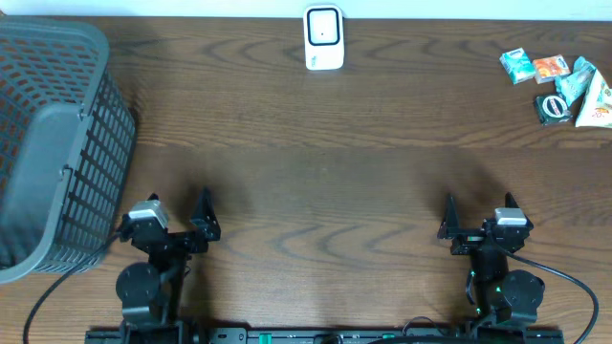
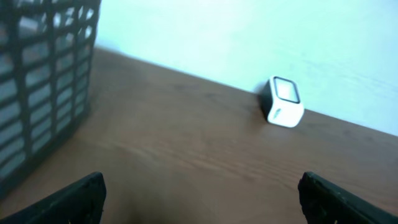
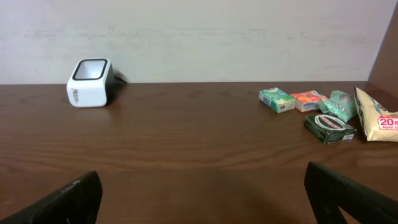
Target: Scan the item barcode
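Both sets of jaws stand wide apart with nothing between them: the left gripper (image 1: 175, 218) and the right gripper (image 1: 478, 218) each hang over bare wood at the near edge of the table (image 1: 325, 162), well apart from one another.

Just left of the left gripper sits a grey mesh basket (image 1: 57, 143) (its inside is hard to make out from overhead). Across the table, at the middle of the far edge against the wall, stands the white scanner (image 1: 324, 38), its dark window tilted upward.

The goods to be scanned lie in a loose cluster at the far right corner, far from either gripper. In it are a green box (image 3: 277, 99), an orange packet (image 3: 309, 101) just beside it, a teal pouch (image 3: 339, 104), a dark box (image 3: 329, 129) nearer the camera, and a pale snack bag (image 3: 376, 121) at the right end (its red print shows a large "20"). None of them touches the scanner.
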`<state>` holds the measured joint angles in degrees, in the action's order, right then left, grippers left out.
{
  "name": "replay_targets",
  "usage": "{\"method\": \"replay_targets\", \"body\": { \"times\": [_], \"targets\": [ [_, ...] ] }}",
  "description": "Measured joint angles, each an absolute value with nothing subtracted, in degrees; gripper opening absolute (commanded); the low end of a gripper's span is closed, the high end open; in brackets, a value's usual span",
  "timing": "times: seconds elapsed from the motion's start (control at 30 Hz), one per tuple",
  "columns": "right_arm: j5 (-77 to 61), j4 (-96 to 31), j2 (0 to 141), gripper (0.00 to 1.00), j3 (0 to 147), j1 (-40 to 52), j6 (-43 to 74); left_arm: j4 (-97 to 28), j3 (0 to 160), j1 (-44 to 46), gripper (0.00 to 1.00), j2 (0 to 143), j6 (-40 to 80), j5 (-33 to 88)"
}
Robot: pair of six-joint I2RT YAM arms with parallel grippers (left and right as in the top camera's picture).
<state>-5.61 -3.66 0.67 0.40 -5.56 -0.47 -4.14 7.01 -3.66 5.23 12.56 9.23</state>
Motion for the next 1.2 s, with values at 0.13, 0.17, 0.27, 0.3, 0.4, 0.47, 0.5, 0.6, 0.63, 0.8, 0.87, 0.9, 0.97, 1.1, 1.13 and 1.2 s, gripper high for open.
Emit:
{"method": "replay_targets", "body": {
  "times": [0.13, 0.17, 0.27, 0.3, 0.4, 0.47, 0.5, 0.6, 0.63, 0.8, 0.87, 0.9, 0.97, 1.1, 1.13, 1.2],
  "targets": [
    [-5.61, -3.66, 0.67, 0.99, 0.40, -5.56, -0.47, -1.76, 4.75, -3.66, 0.98, 0.82, 8.75, 10.48],
    [-5.61, -3.68, 0.67, 0.99, 0.40, -5.56, -0.47, 0.08, 4.23, -3.64, 0.98, 0.73, 8.01, 10.61],
    [-5.61, -3.66, 0.67, 0.99, 0.40, -5.56, -0.47, 3.66, 2.72, -3.22, 0.98, 0.60, 6.68, 10.66],
    [-5.61, -3.66, 0.67, 0.99, 0.40, -5.56, -0.47, 5.13, 1.69, -3.09, 0.98, 0.58, 6.11, 10.74],
    [-5.61, -3.66, 0.67, 0.99, 0.40, -5.56, -0.47, 4.95, 0.36, -2.92, 0.98, 0.58, 4.23, 11.51],
    [-5.61, -3.66, 0.67, 0.99, 0.40, -5.56, -0.47, 5.02, 0.34, -2.90, 0.98, 0.58, 2.42, 12.38],
    [-5.61, -3.68, 0.67, 0.99, 0.40, -5.56, -0.47, 4.82, 0.34, -2.90, 0.98, 0.58, 1.28, 13.08],
    [-5.61, -3.66, 0.67, 0.99, 0.40, -5.56, -0.47, 1.58, 0.34, -2.90, 0.98, 0.58, -1.08, 14.37],
    [-5.63, -3.66, 0.67, 0.99, 0.40, -5.56, -0.47, 0.54, 0.51, -2.90, 0.98, 0.62, -1.63, 14.35],
    [-5.61, -3.66, 0.67, 0.99, 0.40, -5.56, -0.47, 0.01, 0.73, -2.87, 0.98, 0.60, -2.90, 14.33],
    [-5.61, -3.66, 0.67, 0.99, 0.40, -5.56, -0.47, -0.03, 0.73, -2.61, 0.98, 0.60, -3.03, 14.24],
    [-5.61, -3.66, 0.67, 0.99, 0.40, -5.56, -0.47, -0.03, 0.73, -2.22, 0.98, 0.60, -3.05, 14.22],
    [-5.61, -3.66, 0.67, 0.99, 0.40, -5.56, -0.47, -0.14, 0.75, -1.45, 0.98, 0.60, -3.05, 13.58],
    [-5.61, -3.66, 0.67, 0.99, 0.40, -5.56, -0.47, -0.64, 0.91, -0.60, 0.98, 0.60, -3.07, 11.77],
    [-5.61, -3.66, 0.67, 0.99, 0.40, -5.56, -0.47, -0.84, 0.95, -0.62, 0.98, 0.60, -3.07, 11.40],
    [-5.61, -3.66, 0.67, 0.99, 0.40, -5.56, -0.47, -1.04, 1.06, -0.62, 0.98, 0.60, -3.07, 10.20]
  ]
}}
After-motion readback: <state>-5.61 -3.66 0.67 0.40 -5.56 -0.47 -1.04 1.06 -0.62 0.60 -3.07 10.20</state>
